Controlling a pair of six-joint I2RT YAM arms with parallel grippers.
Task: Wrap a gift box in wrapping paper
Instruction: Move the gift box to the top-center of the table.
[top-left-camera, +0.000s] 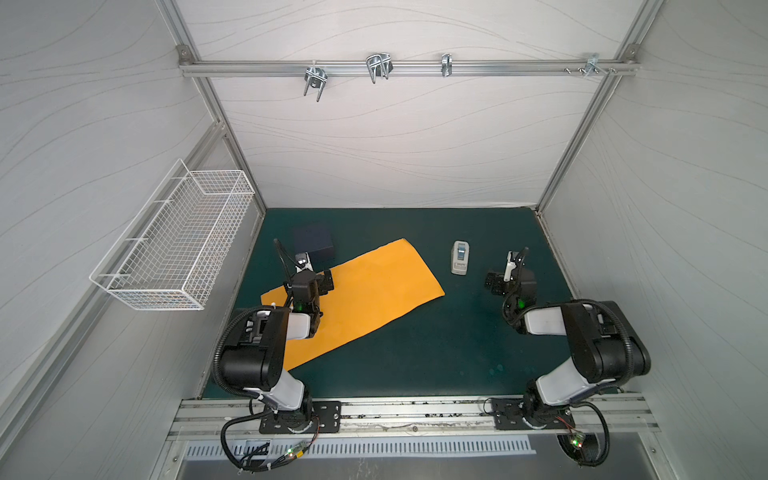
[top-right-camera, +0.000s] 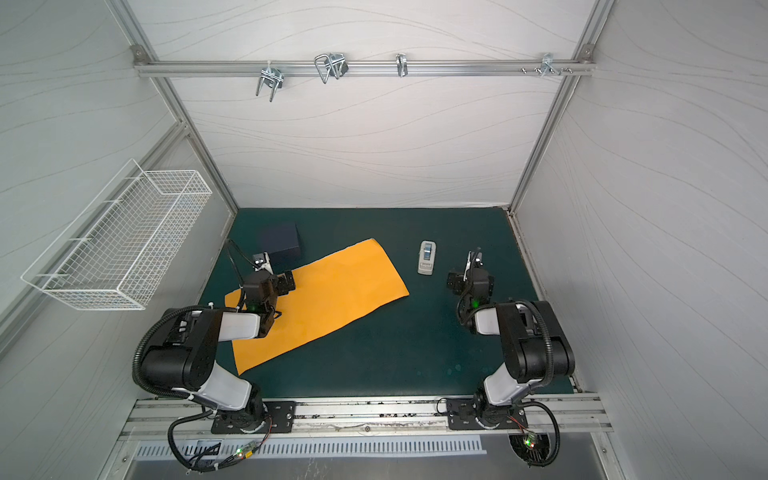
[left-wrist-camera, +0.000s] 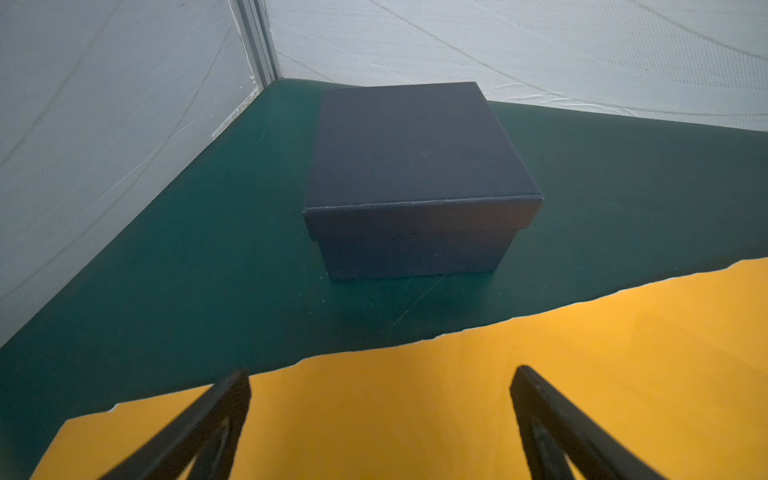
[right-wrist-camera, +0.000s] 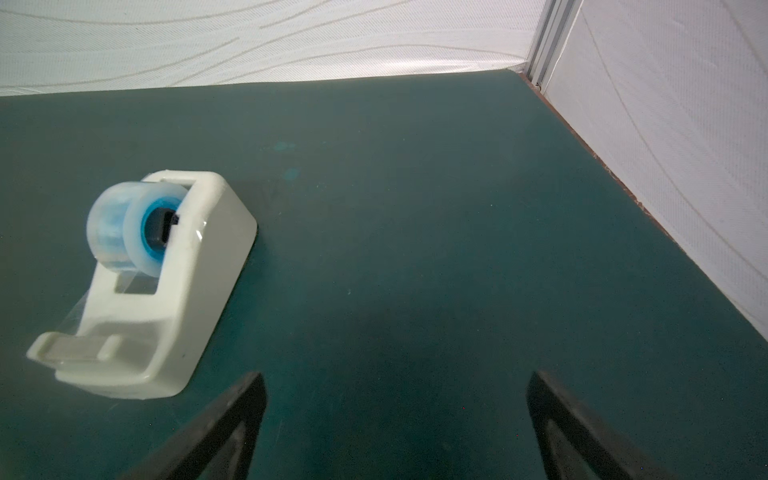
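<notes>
Gift box (left-wrist-camera: 415, 166) sits just beside paper (top-left-camera: 374, 291) | both jaws wide open, empty | risk: sliding box may ruck paper's edge

The wrapping paper (top-right-camera: 332, 291) and gift box (top-right-camera: 282, 245) on the bench (top-right-camera: 415, 357)
The paper lies flat and slanted; the box stands by its far edge, seemingly apart; the left pincer (top-right-camera: 286, 283) hangs above the paper.

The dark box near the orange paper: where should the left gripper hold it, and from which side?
Probably across its two side walls at the lid rim, coming from above with the left gripper. The box sits flat, closed, apart from the paper, with its sides free.
</notes>
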